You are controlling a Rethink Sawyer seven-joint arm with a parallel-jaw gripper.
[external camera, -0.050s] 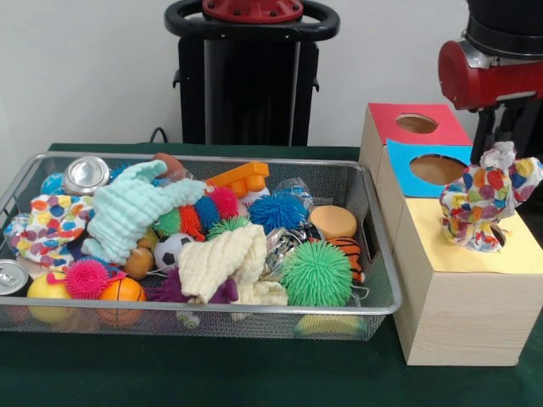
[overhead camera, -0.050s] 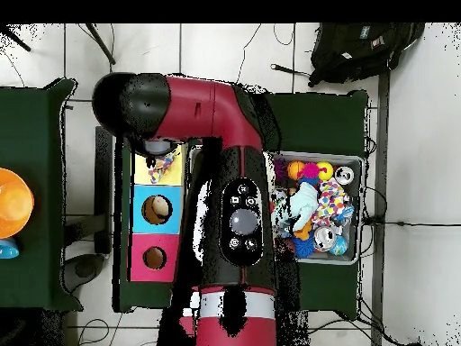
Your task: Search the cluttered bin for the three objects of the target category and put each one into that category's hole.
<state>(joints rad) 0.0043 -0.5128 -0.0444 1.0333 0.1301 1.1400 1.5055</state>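
Observation:
A polka-dot cloth (external camera, -0.050s: 485, 199) hangs upright over the yellow panel (external camera, -0.050s: 458, 246) of the wooden box, its lower end resting at that panel's hole. My gripper (external camera, -0.050s: 502, 155) is right above it, shut on the cloth's top, with the fingertips buried in the folds. From overhead the same cloth (overhead camera, -0.050s: 162, 167) shows on the yellow panel (overhead camera, -0.050s: 176, 162) just below the arm's head. In the wire bin (external camera, -0.050s: 373, 254) lie another polka-dot cloth (external camera, -0.050s: 51, 225), a mint cloth (external camera, -0.050s: 127, 212) and a cream cloth (external camera, -0.050s: 225, 259).
The box also has a blue panel with a hole (external camera, -0.050s: 438, 170) and a red panel with a hole (external camera, -0.050s: 417, 124). The bin holds spiky balls, a green one (external camera, -0.050s: 316, 273), cans (external camera, -0.050s: 85, 174), an orange block (external camera, -0.050s: 240, 179) and small balls. An orange bowl (overhead camera, -0.050s: 11, 203) sits at the overhead's left edge.

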